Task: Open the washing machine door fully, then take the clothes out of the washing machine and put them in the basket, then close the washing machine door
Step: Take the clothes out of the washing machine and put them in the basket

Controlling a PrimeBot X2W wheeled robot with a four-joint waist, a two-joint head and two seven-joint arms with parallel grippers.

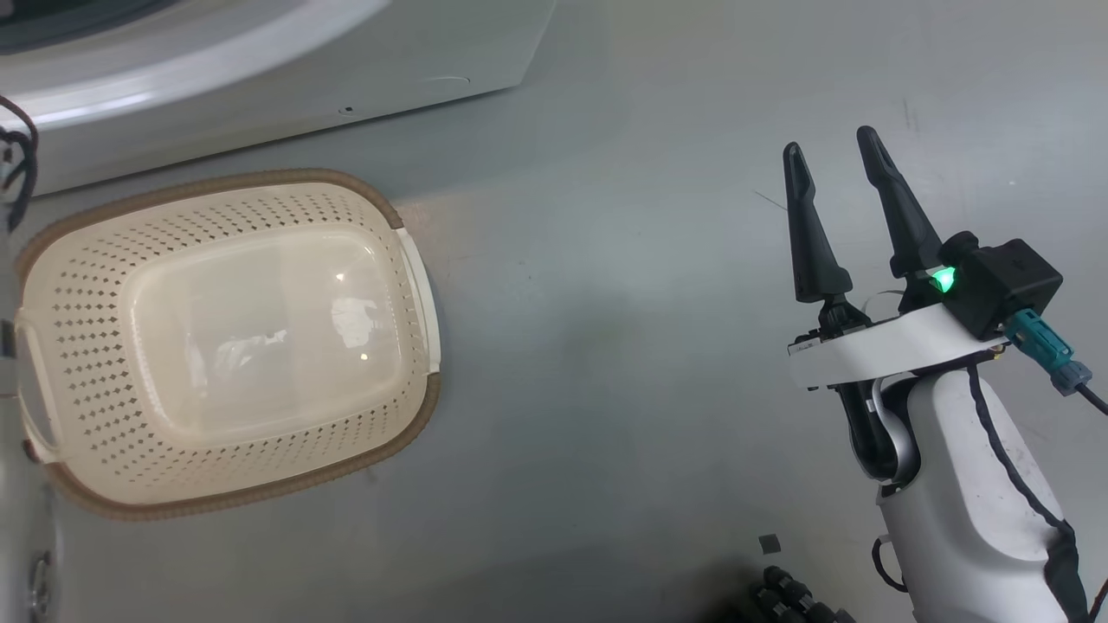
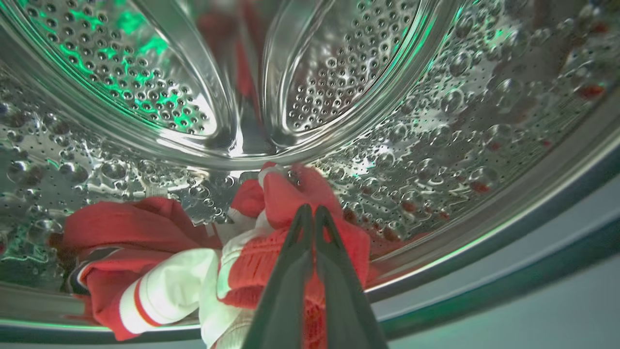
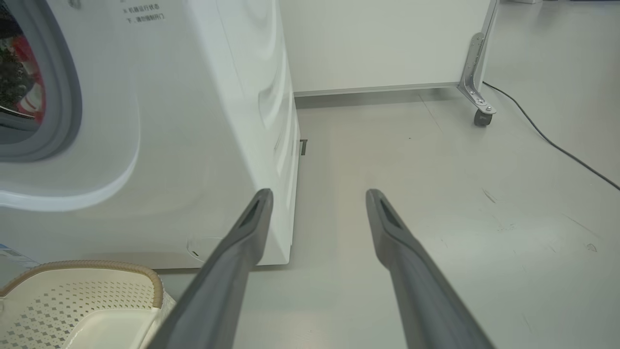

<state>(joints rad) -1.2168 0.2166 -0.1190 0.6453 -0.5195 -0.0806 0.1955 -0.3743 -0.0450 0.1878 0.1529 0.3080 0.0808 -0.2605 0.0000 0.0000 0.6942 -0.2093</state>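
Now, inside the drum (image 2: 436, 121), the left pincer (image 2: 312, 211) was clamped on the red clothes (image 2: 160, 271) — a thin pinch, so fabric could slip or snag coming out. The right pincer (image 1: 829, 143) hung open; the basket (image 1: 86, 260) sat empty on the floor.

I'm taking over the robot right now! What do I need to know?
Left gripper: fingers shut on the clothes, a red-and-white bundle low in the steel drum of the washing machine.
Right gripper: open, empty, above the floor.
Basket: on the floor in front of the washing machine, nothing in it.
Done: door open enough to reach in; clothes gripped.
Left: lift the clothes out, drop them in the basket, check the drum for more, close the door.
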